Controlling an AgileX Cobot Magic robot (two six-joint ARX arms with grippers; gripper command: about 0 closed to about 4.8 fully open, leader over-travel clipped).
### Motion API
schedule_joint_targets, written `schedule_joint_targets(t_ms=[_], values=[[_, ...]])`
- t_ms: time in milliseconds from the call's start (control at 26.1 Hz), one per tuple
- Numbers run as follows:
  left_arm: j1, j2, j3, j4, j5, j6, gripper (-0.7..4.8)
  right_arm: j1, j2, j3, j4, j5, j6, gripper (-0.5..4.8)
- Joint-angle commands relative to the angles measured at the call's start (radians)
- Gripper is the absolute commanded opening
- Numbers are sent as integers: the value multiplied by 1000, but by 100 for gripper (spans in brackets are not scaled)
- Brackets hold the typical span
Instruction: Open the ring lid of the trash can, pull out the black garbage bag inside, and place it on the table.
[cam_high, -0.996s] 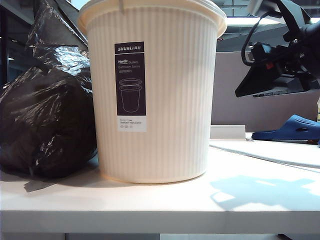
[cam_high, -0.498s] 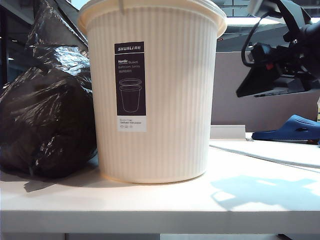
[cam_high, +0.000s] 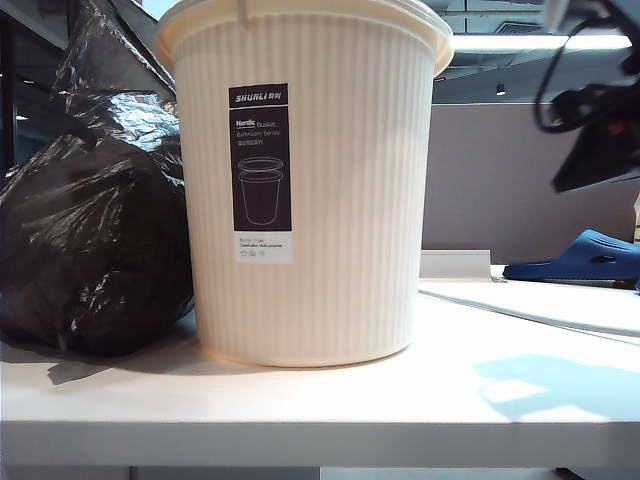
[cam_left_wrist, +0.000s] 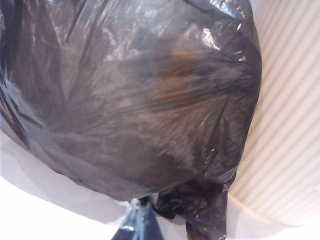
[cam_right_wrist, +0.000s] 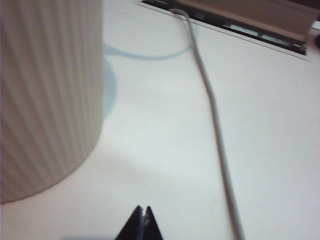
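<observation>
bag: black garbage bag (cam_high: 90, 230) out on the table (cam_high: 400, 400), left end, touching the trash can (cam_high: 305, 190)
left gripper (cam_left_wrist: 137, 225): pinched shut at the bag's edge
right gripper (cam_right_wrist: 143, 225): clenched, empty, above the table's right side

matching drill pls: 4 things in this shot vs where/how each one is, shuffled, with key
1. black garbage bag
2. trash can
3. right gripper
4. blue slipper

A. shut and empty, above bare table beside the can
B. far right, at the back
C. upright, centre of the table
D. on the table, left of the can, against it

Pairs: 1-D, 2-C, 3-A, 4-B
</observation>
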Motion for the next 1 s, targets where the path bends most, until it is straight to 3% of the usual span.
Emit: schedule_joint_targets(t_ms=[38, 268, 498, 728, 996], values=[[-2, 0, 1, 10, 1, 1, -6, -60, -89, 5, -93, -53, 0, -2], [-2, 0, 1, 10, 2, 1, -6, -248, -301, 4, -225, -188, 3, -2], [-2, 0, 1, 10, 2, 1, -6, -364, -513, -19, -321, -201, 5, -2], [-2, 0, 1, 10, 2, 1, -6, -397, -695, -194, -261, -199, 112, -2], [-2, 0, 1, 10, 2, 1, -6, -397, -792, -346, -99, -192, 137, -2]])
